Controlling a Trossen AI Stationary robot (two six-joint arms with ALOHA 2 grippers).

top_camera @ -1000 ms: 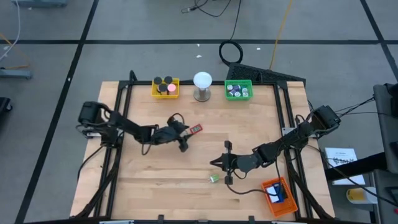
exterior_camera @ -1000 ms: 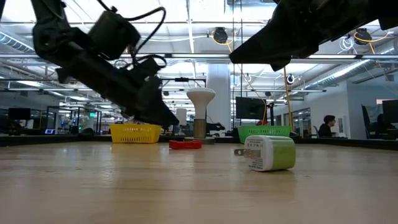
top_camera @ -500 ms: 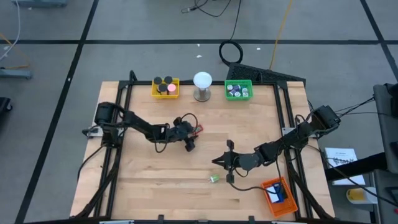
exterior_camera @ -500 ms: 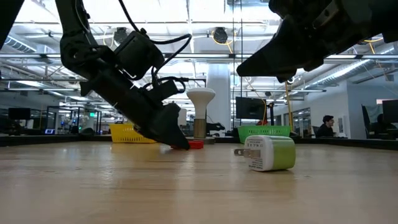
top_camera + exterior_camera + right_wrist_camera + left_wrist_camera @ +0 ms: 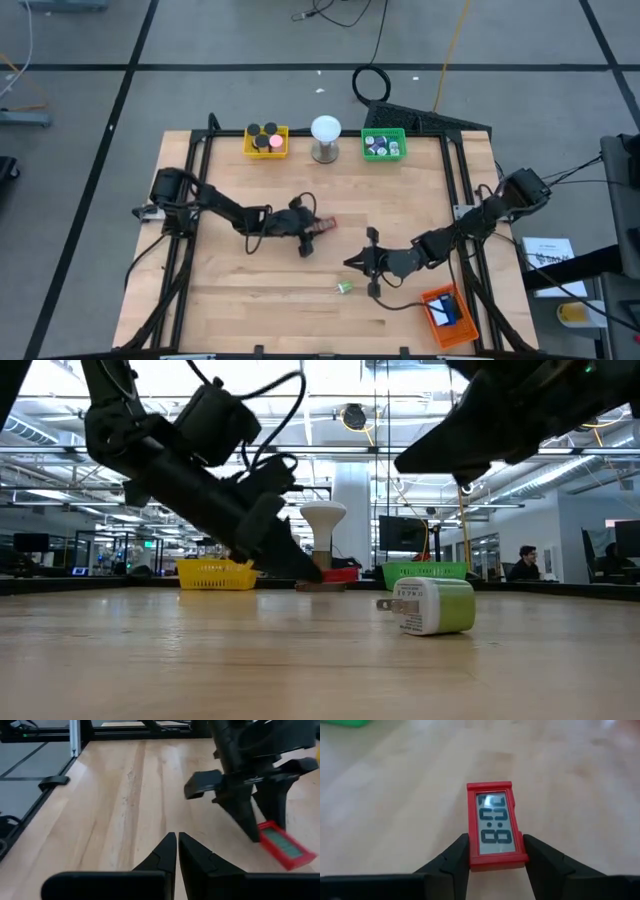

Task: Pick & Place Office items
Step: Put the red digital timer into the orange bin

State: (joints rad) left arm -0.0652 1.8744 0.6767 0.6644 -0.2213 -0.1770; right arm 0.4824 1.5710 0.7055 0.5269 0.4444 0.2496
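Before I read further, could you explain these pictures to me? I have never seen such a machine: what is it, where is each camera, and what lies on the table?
It is a robot with two dark arms at a wooden table, each ending in a two-finger pincer. One camera looks down from above, one sits at table level, and one rides on each wrist. The left pincer is closed on a small red clock near the table's middle. The right pincer is shut and holds nothing; it hangs above the table, pointing at the left one. A green and white plug lies in front. At the far edge stand a yellow tray, a green tray and a white ball on a stand; an orange tray is near the right corner.
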